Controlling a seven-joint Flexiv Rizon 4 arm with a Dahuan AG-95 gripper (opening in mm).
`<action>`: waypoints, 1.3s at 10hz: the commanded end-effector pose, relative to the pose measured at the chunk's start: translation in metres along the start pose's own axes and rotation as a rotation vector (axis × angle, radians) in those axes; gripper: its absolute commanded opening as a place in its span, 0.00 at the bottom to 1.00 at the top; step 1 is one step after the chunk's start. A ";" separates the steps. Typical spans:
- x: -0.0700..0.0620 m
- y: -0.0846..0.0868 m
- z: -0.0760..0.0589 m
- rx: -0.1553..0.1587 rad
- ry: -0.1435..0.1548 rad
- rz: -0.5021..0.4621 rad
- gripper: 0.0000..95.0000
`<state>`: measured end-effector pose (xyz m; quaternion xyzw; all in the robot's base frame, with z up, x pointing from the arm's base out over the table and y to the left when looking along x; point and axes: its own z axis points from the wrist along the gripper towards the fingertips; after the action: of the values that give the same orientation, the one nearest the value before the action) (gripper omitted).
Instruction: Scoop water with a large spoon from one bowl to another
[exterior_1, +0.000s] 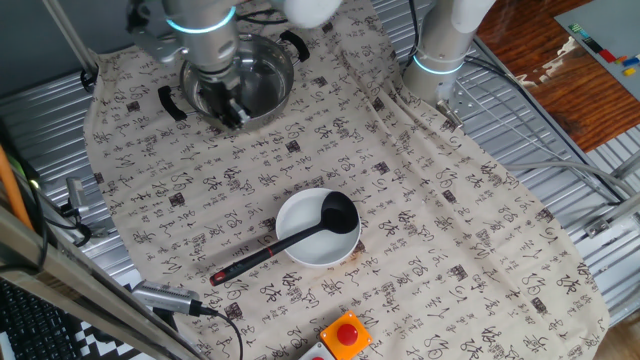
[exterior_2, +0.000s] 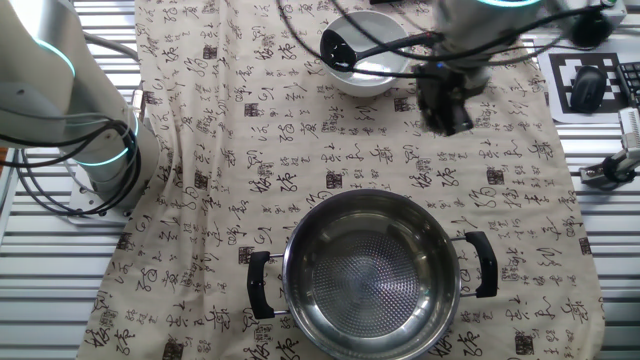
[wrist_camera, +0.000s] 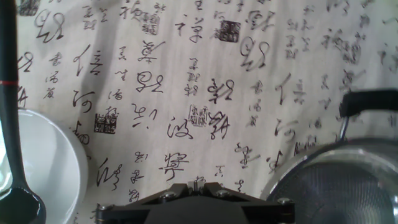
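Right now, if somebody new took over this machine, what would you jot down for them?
Gripper: holds nothing; shut. It hangs near the steel pot, apart from the ladle.
Black ladle: scoop lies in the white bowl, handle over the rim, red tip above the cloth.
Done: no scooping visible.
Left: grasp ladle, scoop, carry to pot, pour.

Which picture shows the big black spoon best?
One fixed view: the whole ladle shows, scoop in the white bowl. The other fixed view hides its handle end; the hand view shows only part.
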<state>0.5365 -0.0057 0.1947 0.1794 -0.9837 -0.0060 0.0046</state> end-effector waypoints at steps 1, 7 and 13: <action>0.001 0.001 -0.005 0.003 -0.001 -0.014 0.00; 0.003 -0.001 -0.006 -0.004 -0.009 -0.071 0.00; 0.000 0.002 -0.005 -0.015 0.024 -0.127 0.00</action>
<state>0.5375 -0.0021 0.1993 0.2515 -0.9675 -0.0099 0.0222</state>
